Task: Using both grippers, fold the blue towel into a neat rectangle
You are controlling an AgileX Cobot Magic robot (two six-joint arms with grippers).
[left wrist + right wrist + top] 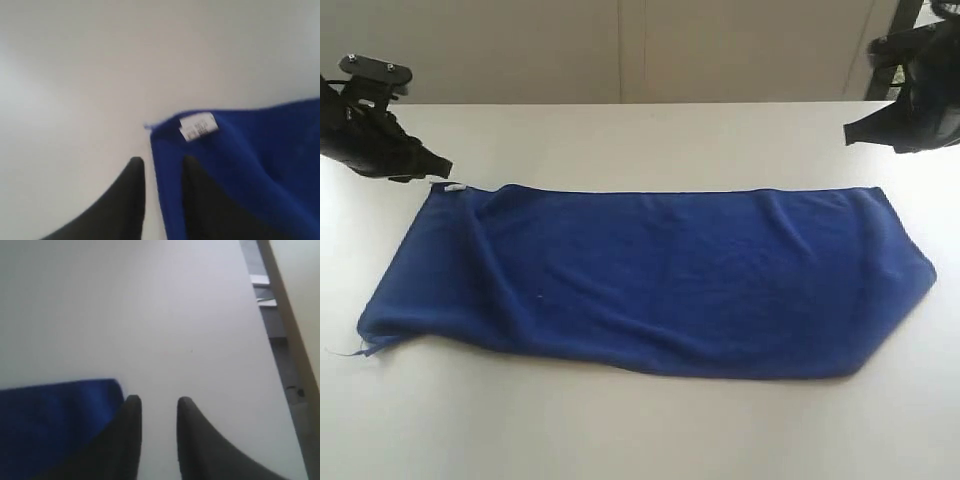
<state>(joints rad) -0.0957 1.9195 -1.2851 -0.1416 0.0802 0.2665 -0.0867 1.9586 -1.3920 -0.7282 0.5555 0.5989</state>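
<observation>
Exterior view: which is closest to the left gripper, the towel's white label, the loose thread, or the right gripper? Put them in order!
1. White label: on the blue towel's far left corner, right beside the left gripper.
2. Loose thread: sticking out at the towel's near left corner.
3. Right gripper: far across, on the right side.

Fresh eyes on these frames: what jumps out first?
The blue towel dominates, a long rumpled band across the middle of the white table, with its right end slanted. The left gripper sits at the towel's far left corner, where a small white label shows. The right gripper hangs above the table beyond the far right corner, open and empty.
</observation>
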